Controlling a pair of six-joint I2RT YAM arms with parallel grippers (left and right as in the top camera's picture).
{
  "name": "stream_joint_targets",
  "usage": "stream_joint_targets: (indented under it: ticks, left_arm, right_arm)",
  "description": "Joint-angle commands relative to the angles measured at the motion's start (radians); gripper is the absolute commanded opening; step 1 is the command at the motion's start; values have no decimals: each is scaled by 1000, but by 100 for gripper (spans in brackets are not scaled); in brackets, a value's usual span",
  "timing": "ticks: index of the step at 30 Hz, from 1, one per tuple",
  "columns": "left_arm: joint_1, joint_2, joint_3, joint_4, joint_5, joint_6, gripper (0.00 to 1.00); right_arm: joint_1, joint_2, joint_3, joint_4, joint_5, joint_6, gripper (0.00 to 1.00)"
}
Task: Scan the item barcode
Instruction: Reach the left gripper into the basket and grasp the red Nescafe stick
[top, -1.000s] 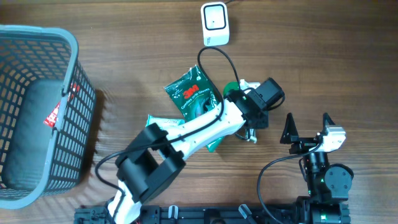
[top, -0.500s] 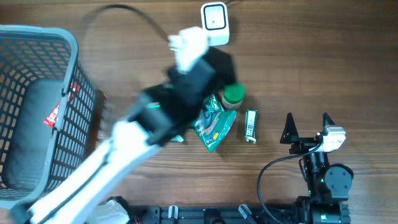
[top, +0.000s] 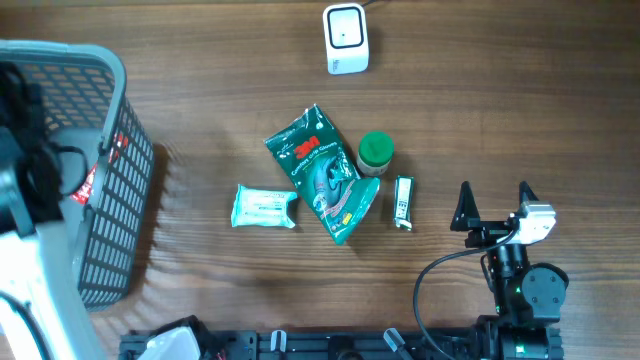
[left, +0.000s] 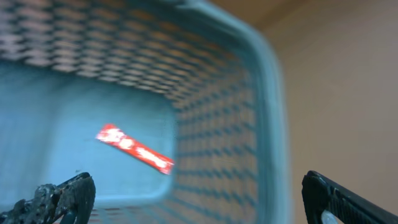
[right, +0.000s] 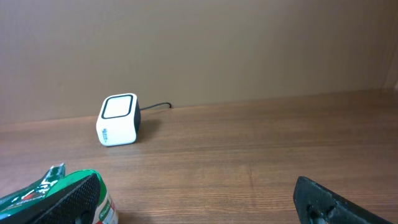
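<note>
1. The left pincer (left: 196, 196) hangs over the grey-blue plastic mesh basket (top: 140, 200) at the table's left edge. Its fingers are spread wide with nothing between them.
2. Its wrist view looks down into the basket, where a red strip (left: 134, 151) shows low inside. I cannot tell whether it is a loose item or a label.
3. The right pincer (top: 494, 195) sits near the table's front right corner, also wide and empty.
4. The goods lie grouped mid-table, well apart from the left pincer:
   - a dark green 3M packet (top: 305, 150), with a lighter green near end;
   - a small jar with a green lid (top: 376, 150) just beside it;
   - a pale teal wipes pack (top: 264, 207) on the basket side.
5. A small white and black stick-shaped item (top: 403, 200) lies nearest the right pincer, just to its left and not touching it.
6. The white box-shaped barcode scanner (top: 346, 38) stands at the far edge, beyond the group.
</note>
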Motion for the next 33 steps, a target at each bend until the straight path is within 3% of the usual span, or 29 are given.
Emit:
stream_joint_targets:
  ticks: [1, 6, 13, 21, 23, 26, 28, 30, 33]
  left_arm:
    - [128, 174, 1, -16, 213, -117, 99]
    - [152, 451, 1, 19, 271, -117, 88]
    - [150, 684, 1, 18, 293, -116, 86]
    - [140, 812, -22, -4, 293, -116, 85]
    - [133, 833, -52, -4, 294, -116, 66]
    - [118, 845, -101, 31, 293, -116, 57]
    - [108, 845, -138, 49, 283, -116, 24]
    - [106, 845, -156, 48, 267, -112, 4]
    - [106, 845, -157, 41, 219, -81, 4]
  right_arm:
    - [3, -6, -2, 2, 14, 18, 100]
    - [3, -6, -2, 2, 14, 18, 100]
    - [3, -6, -2, 2, 14, 18, 99]
    - [3, -6, -2, 2, 14, 18, 100]
    - [3, -6, -2, 2, 14, 18, 100]
    - [3, -6, -2, 2, 14, 18, 100]
    - [3, -6, -2, 2, 14, 18, 100]
    - [3, -6, -2, 2, 14, 18, 100]
    - [3, -6, -2, 2, 14, 18, 100]
